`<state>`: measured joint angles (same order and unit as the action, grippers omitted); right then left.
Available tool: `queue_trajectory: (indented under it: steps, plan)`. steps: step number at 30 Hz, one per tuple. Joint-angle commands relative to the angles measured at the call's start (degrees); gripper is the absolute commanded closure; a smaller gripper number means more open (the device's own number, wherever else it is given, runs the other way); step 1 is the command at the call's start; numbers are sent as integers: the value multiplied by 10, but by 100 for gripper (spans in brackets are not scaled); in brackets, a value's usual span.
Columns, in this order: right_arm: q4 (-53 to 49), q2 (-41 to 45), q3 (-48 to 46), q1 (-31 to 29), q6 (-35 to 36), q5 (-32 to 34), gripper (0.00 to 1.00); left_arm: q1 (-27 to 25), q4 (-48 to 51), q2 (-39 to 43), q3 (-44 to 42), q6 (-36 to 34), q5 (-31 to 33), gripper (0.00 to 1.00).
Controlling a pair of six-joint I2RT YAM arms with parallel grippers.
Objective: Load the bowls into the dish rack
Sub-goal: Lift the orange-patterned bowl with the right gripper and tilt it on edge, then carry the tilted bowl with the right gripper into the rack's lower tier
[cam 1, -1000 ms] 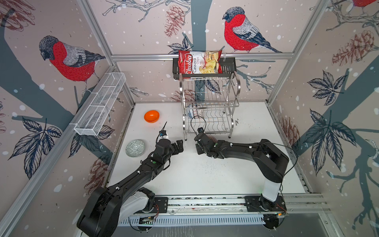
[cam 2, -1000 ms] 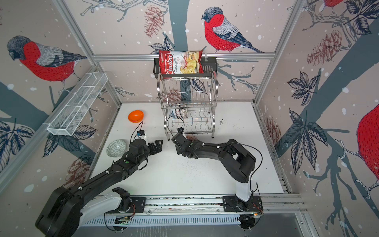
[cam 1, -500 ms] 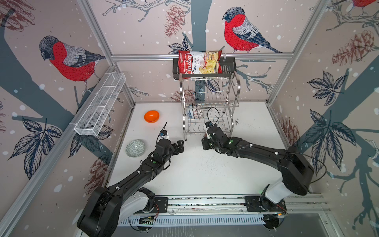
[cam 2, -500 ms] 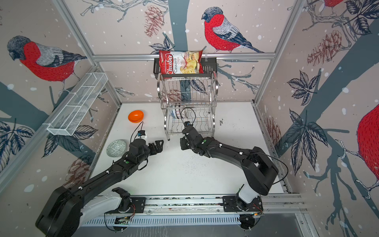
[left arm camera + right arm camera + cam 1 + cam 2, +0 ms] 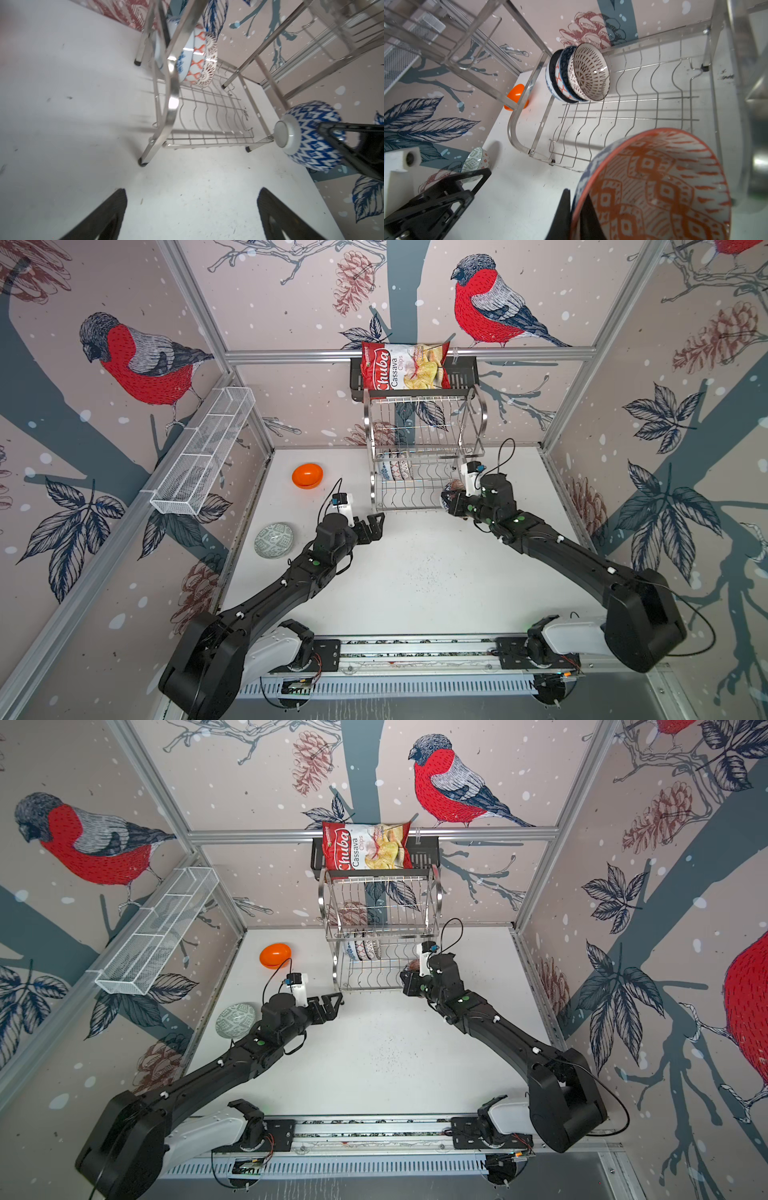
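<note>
nearest your base, on the tabletop (image 5: 415, 572), the grey-green bowl (image 5: 273, 540) sits by the left wall. just beyond, the left fingers (image 5: 108, 216) stand wide open and empty, aimed at the front left foot of the dish rack (image 5: 173, 104). across from them the right fingers (image 5: 563, 214) are clamped on the rim of the blue bowl with white triangles (image 5: 311, 135), held on edge at the rack's right end; it looks not yet slotted. to seat it well, keep it on edge, square its rim to the wavy wires and slide it under the upper tier clear of the end frame; let go only once the wires carry it. farther in, three racked bowls (image 5: 577, 76) stand at the lower tier's left end, and the orange bowl (image 5: 307, 475) lies on the tabletop past that end. only the right wrist view shows the pinch and the orange-patterned inside; only the left wrist view shows the blue outside and white foot; in both top views the wrist hides most of it.
</note>
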<state>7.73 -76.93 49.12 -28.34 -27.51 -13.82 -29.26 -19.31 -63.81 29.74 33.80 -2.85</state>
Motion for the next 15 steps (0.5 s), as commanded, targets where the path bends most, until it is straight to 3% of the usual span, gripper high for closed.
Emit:
queue_trajectory:
  steps: [1,8,15]
  plan:
    - [143,-2,-22,30,-37,-79,96,-22,-39,-15,34,-31,16,2]
    - [269,-23,-67,45,-71,-119,98,-29,-116,-56,7,-52,1,2]
    - [320,-46,-72,45,-85,-143,98,-34,-151,-77,-14,-77,-1,2]
